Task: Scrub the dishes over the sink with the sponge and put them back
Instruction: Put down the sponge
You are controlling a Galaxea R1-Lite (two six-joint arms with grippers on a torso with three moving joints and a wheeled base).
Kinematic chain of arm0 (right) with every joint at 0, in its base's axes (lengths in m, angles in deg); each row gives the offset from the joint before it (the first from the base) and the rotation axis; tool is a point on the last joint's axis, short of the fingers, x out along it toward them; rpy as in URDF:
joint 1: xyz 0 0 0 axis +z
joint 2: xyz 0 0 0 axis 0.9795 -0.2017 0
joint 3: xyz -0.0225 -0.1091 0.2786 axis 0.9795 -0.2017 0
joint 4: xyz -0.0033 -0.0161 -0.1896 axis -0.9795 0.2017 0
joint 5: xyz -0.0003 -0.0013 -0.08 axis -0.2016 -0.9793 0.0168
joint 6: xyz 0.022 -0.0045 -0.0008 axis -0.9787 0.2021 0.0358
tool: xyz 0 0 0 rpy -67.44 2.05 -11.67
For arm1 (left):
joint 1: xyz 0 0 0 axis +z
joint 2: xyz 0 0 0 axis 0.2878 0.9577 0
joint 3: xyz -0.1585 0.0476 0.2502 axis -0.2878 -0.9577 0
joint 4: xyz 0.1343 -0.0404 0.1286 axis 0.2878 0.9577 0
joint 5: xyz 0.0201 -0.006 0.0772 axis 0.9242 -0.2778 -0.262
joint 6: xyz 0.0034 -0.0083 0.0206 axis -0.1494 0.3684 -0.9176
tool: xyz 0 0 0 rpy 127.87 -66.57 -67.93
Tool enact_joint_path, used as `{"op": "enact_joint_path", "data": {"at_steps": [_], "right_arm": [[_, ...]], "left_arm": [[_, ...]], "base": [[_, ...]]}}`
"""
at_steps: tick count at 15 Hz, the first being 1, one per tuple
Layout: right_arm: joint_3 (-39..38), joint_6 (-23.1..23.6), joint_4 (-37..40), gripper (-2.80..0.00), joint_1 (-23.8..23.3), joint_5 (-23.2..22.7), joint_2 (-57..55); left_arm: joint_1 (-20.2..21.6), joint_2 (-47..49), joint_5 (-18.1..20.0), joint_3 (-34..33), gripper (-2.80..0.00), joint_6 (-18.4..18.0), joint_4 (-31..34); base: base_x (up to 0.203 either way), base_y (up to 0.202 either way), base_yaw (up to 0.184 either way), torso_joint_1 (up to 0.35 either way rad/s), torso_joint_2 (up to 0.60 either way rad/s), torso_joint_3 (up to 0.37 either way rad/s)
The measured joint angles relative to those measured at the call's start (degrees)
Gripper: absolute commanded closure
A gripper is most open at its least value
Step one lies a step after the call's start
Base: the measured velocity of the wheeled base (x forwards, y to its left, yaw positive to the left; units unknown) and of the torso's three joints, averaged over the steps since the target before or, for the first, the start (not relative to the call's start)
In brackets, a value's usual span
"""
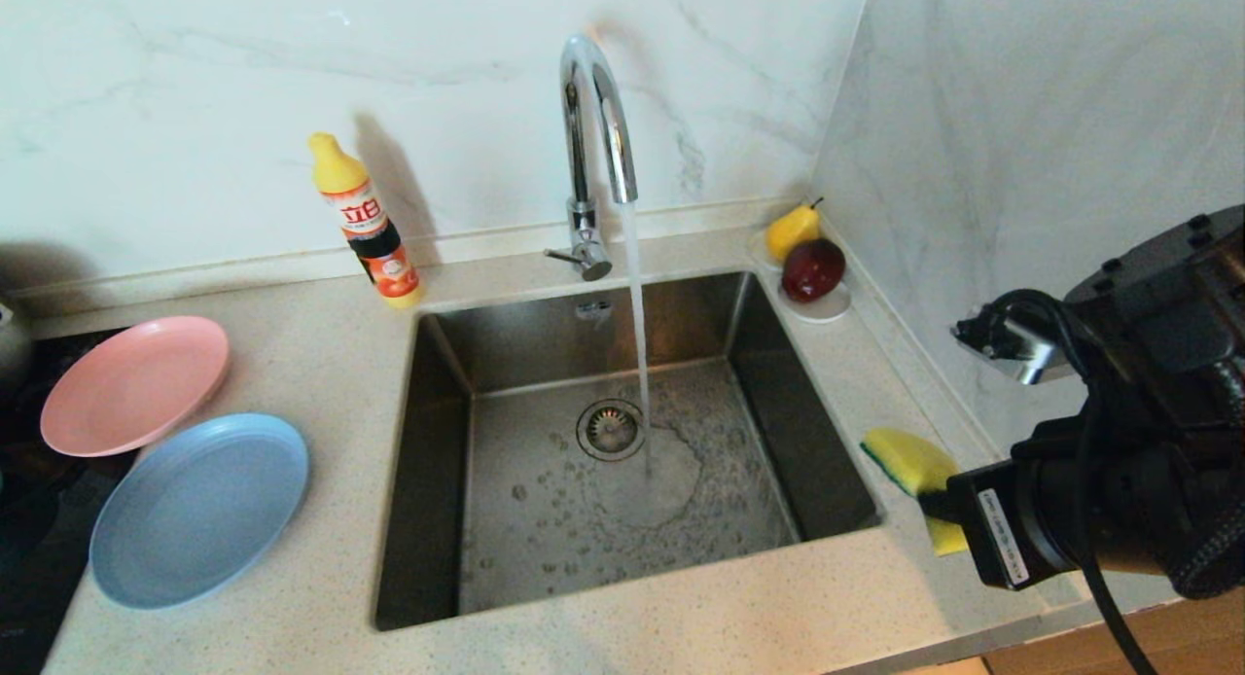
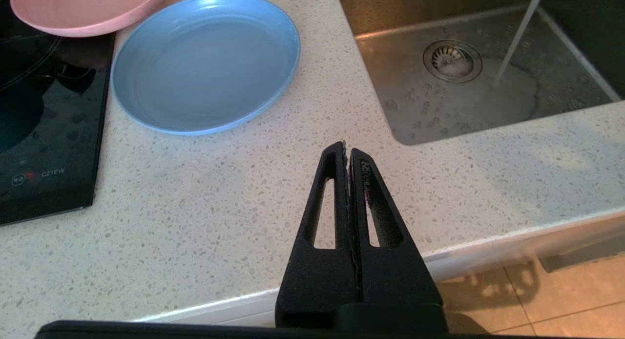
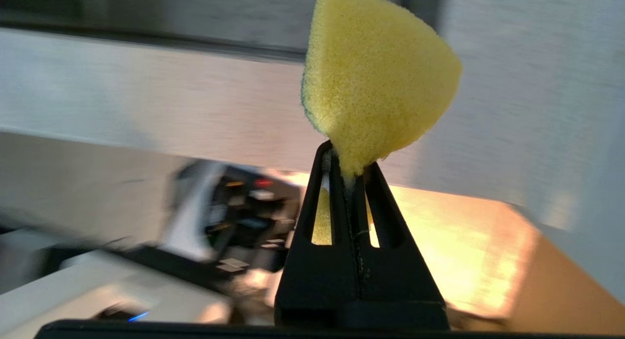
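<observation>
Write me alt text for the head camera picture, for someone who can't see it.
The right tool holds a yellow sponge beside a steel sink where the tap runs water. A pink plate and a blue plate lie on the counter to the left.

White marble wall panels with grey veining [image 1: 243, 82] are meeting at a corner behind a speckled beige stone countertop [image 1: 321, 364]. A glossy black induction hob [image 2: 44, 134] is sitting flush in the countertop's left end. Tan floor tiles [image 2: 537, 300] are catching warm light below the counter's front edge.
</observation>
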Motion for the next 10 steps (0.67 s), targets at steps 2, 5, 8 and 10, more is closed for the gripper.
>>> {"op": "enact_joint_path", "data": {"at_steps": [2,5,8,10], "right_arm": [[-1.9,0.0,-0.1,0.00,1.4,4.7,-0.3],[-5.8,-0.4,-0.3,0.00,1.9,9.1,-1.2],[-11.0,-1.9,-5.0,0.00,1.3,9.8,-2.7],[-14.4,-2.1,-9.1,0.00,-0.2,9.9,-4.1]], "left_arm": [[0.0,0.0,0.0,0.0,0.00,-0.1,0.0],[0.0,0.0,0.0,0.0,0.00,0.0,0.0],[0.0,0.0,0.0,0.0,0.00,-0.1,0.0],[0.0,0.0,0.0,0.0,0.00,-0.1,0.0]], "base": [[0.000,0.000,0.000,0.000,0.00,0.000],[0.000,0.000,0.000,0.000,0.00,0.000],[0.000,0.000,0.000,0.000,0.00,0.000],[0.000,0.000,0.000,0.000,0.00,0.000]]}}
